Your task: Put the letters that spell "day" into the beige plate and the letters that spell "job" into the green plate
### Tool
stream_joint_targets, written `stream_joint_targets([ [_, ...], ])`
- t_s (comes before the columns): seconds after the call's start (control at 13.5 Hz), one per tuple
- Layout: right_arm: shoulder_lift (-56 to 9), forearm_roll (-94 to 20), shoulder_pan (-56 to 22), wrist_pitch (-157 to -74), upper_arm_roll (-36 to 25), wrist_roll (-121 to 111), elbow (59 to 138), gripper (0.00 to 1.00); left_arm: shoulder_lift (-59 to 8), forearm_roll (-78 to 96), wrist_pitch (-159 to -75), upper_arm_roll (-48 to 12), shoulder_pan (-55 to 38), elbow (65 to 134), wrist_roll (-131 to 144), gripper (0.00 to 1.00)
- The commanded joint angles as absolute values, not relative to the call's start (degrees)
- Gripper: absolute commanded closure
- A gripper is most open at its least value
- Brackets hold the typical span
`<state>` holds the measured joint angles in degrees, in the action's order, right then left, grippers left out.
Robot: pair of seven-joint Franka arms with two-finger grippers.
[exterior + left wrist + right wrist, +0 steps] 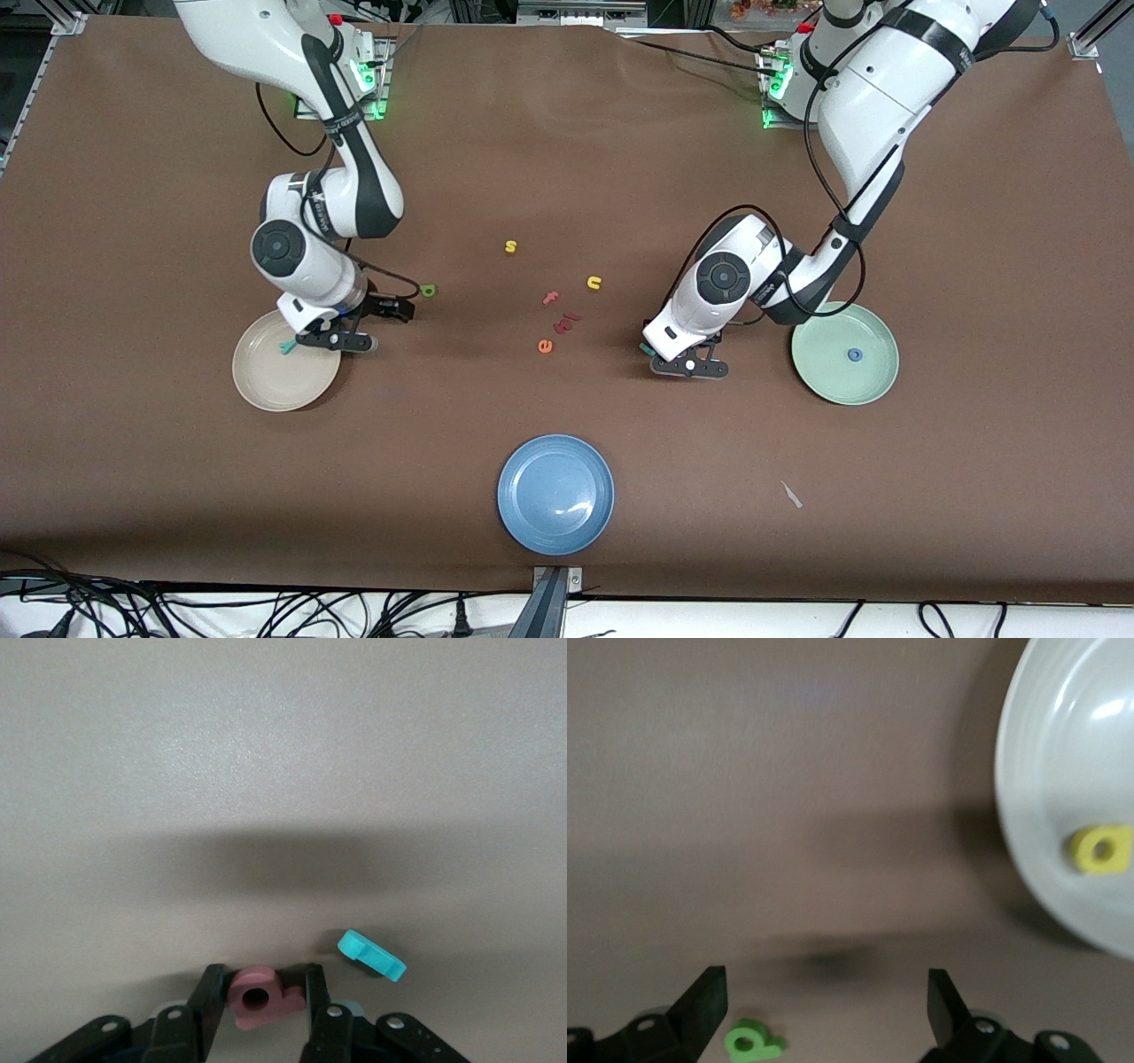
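The left gripper (pixel 257 1005) is down at the table near the green plate (pixel 873 377), toward the table's middle, its fingers (pixel 209 992) pressed against a pink letter (pixel 259 998) with a round hole. A teal letter (pixel 372 955) lies just beside it on the cloth. A blue ring letter (pixel 855 354) sits in the green plate.

The right gripper (pixel 824 1001) hangs with fingers wide apart over the table at the beige plate's (pixel 266 381) one-o'clock edge. A green letter (pixel 751 1043) lies on the table between those fingers. In the beige plate lie a yellow letter (pixel 1101 849) with a hole and a teal y (pixel 287 346).

Mid-table lie a yellow s (pixel 510 246), a yellow u (pixel 594 283), a pink f (pixel 550 299) and an orange e (pixel 545 346). A blue plate (pixel 555 494) sits at six o'clock.
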<state>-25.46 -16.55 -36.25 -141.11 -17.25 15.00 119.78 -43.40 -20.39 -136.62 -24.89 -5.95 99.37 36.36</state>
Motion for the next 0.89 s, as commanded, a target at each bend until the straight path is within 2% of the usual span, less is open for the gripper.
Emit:
stream_joint_targets([
  [0.0, -21.18, -17.31, -36.65, -143.35, -15.30, 21.16, 124.71, 0.00, -44.91, -22.41, -136.58, -25.05, -6.33, 98.35, 38.32, 0.66],
  [0.22, -20.83, -17.23, -37.52, -144.67, -13.45, 25.13, 126.21, 0.00, -45.17, -22.41, -136.58, -25.05, -6.42, 98.26, 39.11, 0.74],
  [0.3, -20.92, -17.23, -38.05, -145.45, -13.45, 25.22, 126.73, 0.00, -45.18, -22.41, -136.50, -25.05, -6.42, 98.26, 39.11, 0.80],
  [0.52, -21.53, -17.23, -39.54, -147.13, -13.45, 25.14, 127.62, 0.00, -44.39, -22.41, -136.23, -25.05, -6.07, 98.00, 39.20, 0.80],
  [0.82, -22.58, -16.61, -40.16, -147.13, -13.45, 24.17, 127.62, 0.00, -39.13, -22.41, -134.48, -25.22, -3.26, 97.91, 38.50, 0.79],
])
